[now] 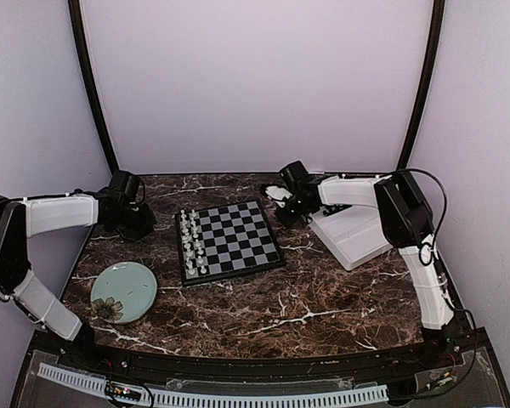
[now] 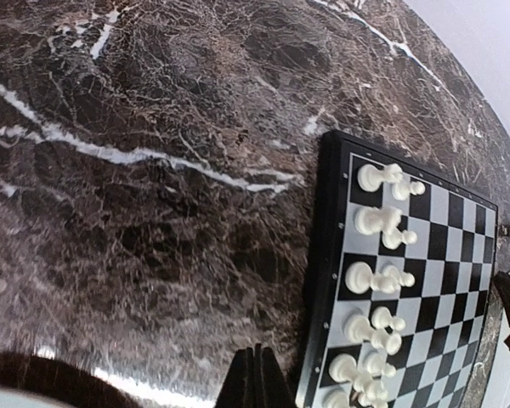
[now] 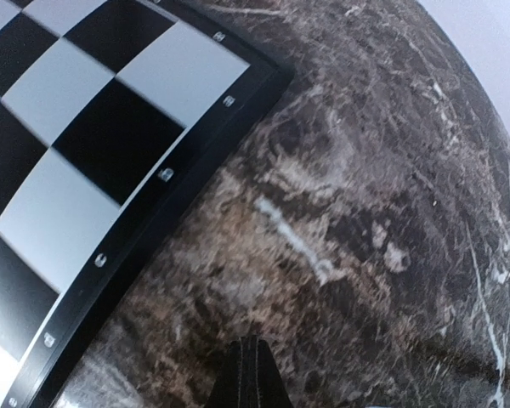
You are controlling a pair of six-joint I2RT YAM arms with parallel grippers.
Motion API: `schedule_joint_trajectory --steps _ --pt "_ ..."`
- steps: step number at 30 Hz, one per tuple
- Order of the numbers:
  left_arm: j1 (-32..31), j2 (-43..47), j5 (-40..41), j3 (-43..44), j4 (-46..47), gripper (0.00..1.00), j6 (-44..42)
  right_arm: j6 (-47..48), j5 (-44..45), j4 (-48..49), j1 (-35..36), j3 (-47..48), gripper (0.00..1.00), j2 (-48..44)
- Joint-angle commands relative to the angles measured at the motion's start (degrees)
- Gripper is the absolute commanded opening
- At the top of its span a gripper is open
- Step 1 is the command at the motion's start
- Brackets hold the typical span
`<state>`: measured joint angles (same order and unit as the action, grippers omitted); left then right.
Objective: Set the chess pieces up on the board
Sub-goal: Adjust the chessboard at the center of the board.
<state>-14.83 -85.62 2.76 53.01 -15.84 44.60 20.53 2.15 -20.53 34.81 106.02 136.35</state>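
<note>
One board (image 1: 238,238) lies mid-way across the marble table (image 1: 323,306), with one pale-green plate (image 1: 132,285) at its near left and one white tray (image 1: 357,238) to its right. White chess pieces (image 1: 193,242) stand in two rows along the board's left edge (too crowded to count exactly). The left gripper (image 1: 136,223) hangs over bare marble left of the board, fingers pressed together on nothing. The right gripper (image 1: 293,211), likewise pressed together and empty, is off the board's far right corner, beside the tray.
</note>
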Motion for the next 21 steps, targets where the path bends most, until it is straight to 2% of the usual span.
schedule_joint_trajectory --steps 1,12,21 --pt "3.7 -6.2 -8.1 3.1 6.6 0.0 -3.5 0.8 -2.0 0.8 1.6 -6.5 0.0 -5.5" --pt "5.6 -27.3 -15.1 18.8 6.8 0.0 -8.7 2.4 -3.9 3.3 7.0 -20.5 0.0 -15.2" --pt "5.8 -35.8 -19.9 27.0 7.1 0.0 -12.6 3.8 -3.8 3.5 12.9 -27.8 0.0 -19.4"
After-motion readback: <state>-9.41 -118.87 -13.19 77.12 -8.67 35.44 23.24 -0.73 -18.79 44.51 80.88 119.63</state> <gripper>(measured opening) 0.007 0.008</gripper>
